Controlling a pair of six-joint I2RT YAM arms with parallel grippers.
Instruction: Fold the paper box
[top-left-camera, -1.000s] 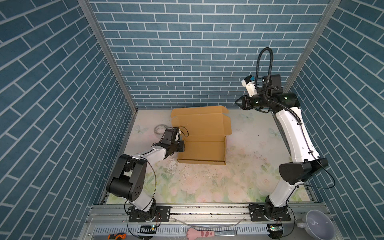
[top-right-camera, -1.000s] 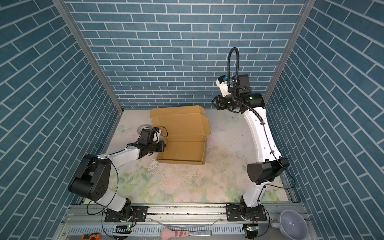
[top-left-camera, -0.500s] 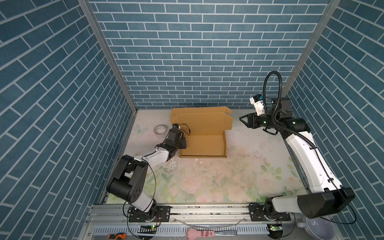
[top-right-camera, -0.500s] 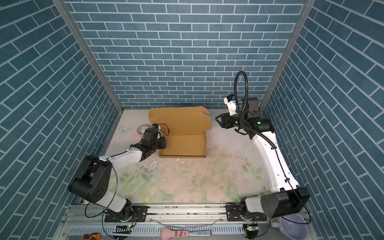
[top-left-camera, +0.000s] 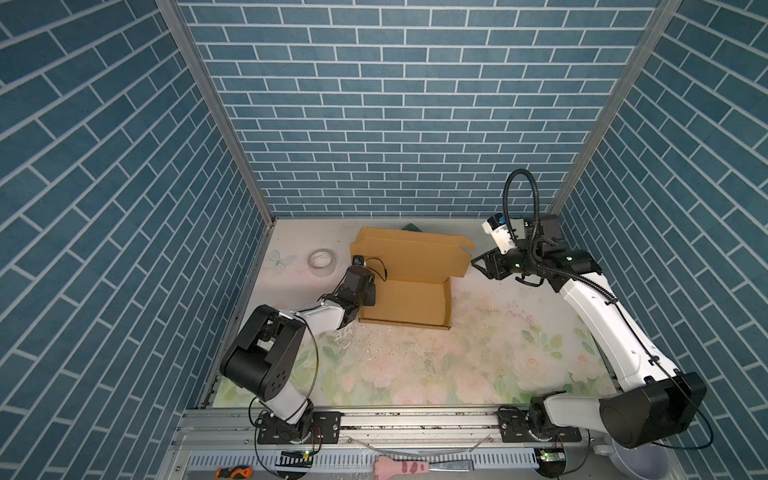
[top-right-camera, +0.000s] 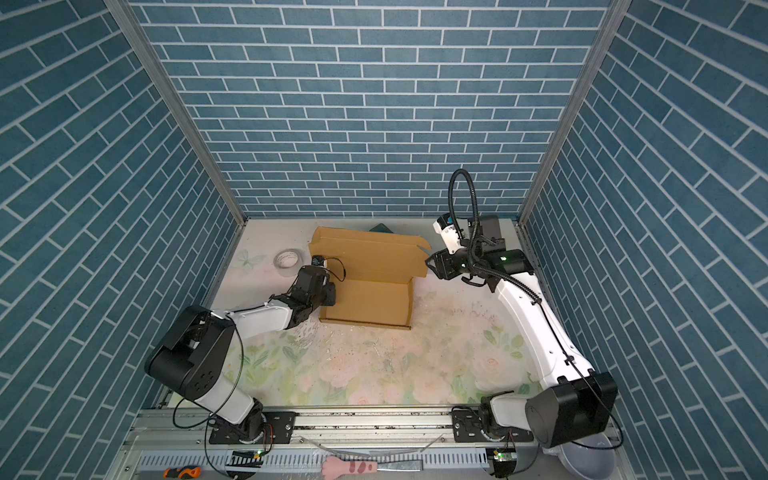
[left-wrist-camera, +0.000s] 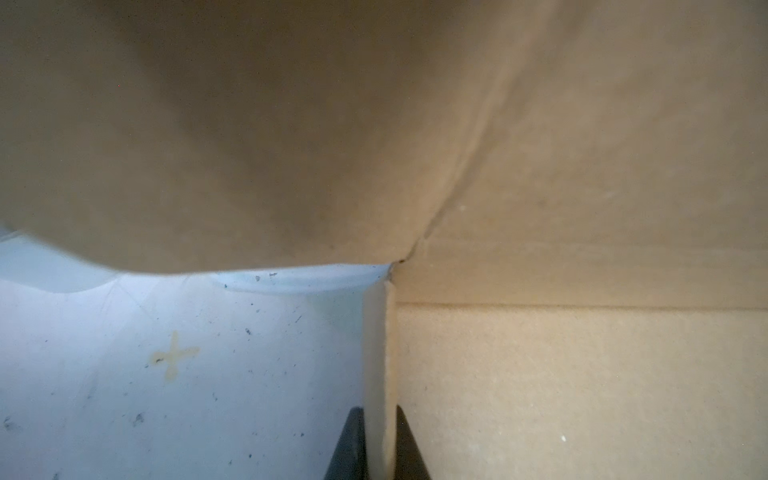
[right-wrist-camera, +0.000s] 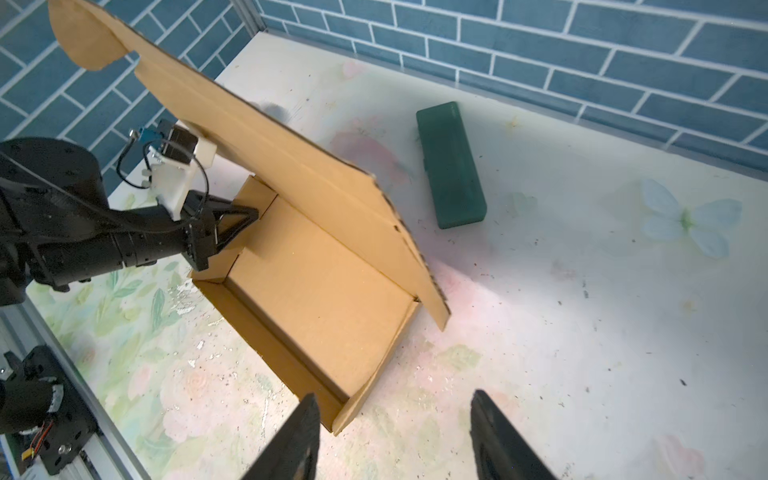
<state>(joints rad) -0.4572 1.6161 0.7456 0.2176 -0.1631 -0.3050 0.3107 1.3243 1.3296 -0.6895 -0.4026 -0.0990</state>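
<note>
cardboard box (top-left-camera: 405, 301), brown corrugated, half-folded on floral surface (top-left-camera: 457, 365), lid (top-left-camera: 411, 257) raised. left end effector (left-wrist-camera: 379, 440) pinches side wall (left-wrist-camera: 376, 353); right end effector (right-wrist-camera: 394, 397) wide, empty. risk, likely: pinch slips, wall springs flat.

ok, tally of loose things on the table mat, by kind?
box: 1
tape roll: 1
green block: 1
total: 3
</note>
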